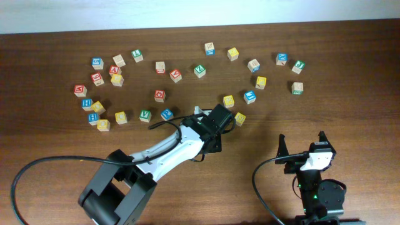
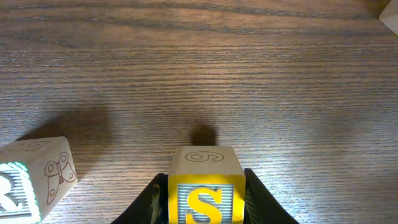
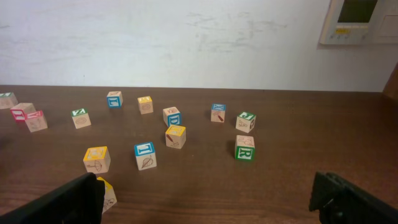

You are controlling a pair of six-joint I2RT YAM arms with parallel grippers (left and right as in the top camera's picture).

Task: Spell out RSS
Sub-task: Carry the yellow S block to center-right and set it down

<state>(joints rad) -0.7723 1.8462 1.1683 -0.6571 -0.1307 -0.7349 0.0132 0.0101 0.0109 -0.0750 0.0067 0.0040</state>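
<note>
The left pincer (image 2: pixel 205 202) is clamped on the flat sides of the S cube (image 2: pixel 204 169), R cube (image 2: pixel 28 183) just left of it; light, rigid, smooth wood, probably twisting if pinched off-centre; right pincer (image 1: pixel 302 139) gapes empty.

Left gripper (image 2: pixel 204 200) clamped on S cube (image 2: pixel 205 163); right gripper (image 1: pixel 302 140) near base, jaws wide.

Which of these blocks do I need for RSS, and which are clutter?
Needed: S cube, gripped in the left pincer; green R cube nearby. The other S isn't legible from here.
Clutter: red cube, blue cube, remaining scattered letter cubes.
</note>
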